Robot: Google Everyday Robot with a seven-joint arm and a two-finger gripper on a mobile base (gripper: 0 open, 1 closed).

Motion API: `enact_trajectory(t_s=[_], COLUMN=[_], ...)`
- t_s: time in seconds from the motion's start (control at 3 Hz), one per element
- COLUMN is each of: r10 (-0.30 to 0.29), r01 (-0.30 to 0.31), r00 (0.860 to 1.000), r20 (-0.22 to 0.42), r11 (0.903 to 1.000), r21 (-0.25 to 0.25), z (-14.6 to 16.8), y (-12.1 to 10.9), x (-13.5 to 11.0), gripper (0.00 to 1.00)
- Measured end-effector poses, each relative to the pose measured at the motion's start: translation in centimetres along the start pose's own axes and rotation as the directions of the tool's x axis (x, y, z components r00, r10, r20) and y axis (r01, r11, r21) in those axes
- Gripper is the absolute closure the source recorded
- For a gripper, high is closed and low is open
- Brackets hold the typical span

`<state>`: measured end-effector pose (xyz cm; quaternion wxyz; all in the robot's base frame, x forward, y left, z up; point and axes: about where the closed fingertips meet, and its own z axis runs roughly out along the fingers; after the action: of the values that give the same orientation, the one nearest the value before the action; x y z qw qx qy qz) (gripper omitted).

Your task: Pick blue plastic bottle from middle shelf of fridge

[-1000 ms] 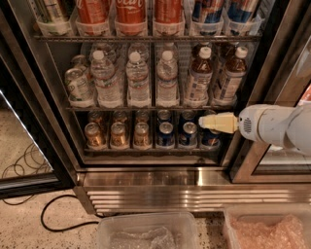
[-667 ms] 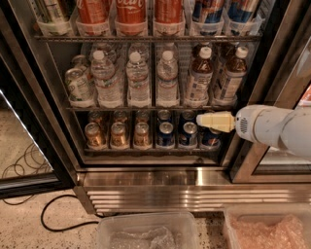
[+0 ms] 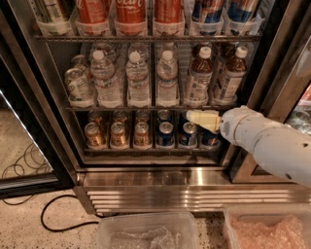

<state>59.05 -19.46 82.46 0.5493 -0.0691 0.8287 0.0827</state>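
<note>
The fridge stands open in front of me. Its middle shelf is a wire rack with a front rail. Two small bottles of amber drink with white caps and pale labels stand at the shelf's right end, one left of the other. My gripper, cream-coloured on a white arm, reaches in from the right. It points left, just below the shelf rail, under the left amber bottle and in front of the blue cans. It holds nothing.
Clear water bottles fill the middle shelf's centre, with small cans at its left. Gold cans sit on the lower shelf and red cans on top. Two plastic bins and a black cable lie on the floor.
My gripper has moved a little to the left and slightly up, nearer the middle shelf rail. The bottles and cans have not moved.
</note>
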Motion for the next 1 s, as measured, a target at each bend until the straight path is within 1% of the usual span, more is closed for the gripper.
enact_trajectory(t_s=[0.33, 0.67, 1.0], r10=[-0.005, -0.004, -0.002], r01=[0.001, -0.010, -0.016], r00=[0.997, 0.989, 0.986], r20=[0.076, 0.145, 0.167], r11=[0.9989, 0.9956, 0.9944], r21=[0.047, 0.094, 0.105], z=[1.0, 2.7, 2.6], y=[0.0, -0.2, -0.3], x=[0.2, -1.2, -1.9], gripper=[0.00, 0.00, 0.00])
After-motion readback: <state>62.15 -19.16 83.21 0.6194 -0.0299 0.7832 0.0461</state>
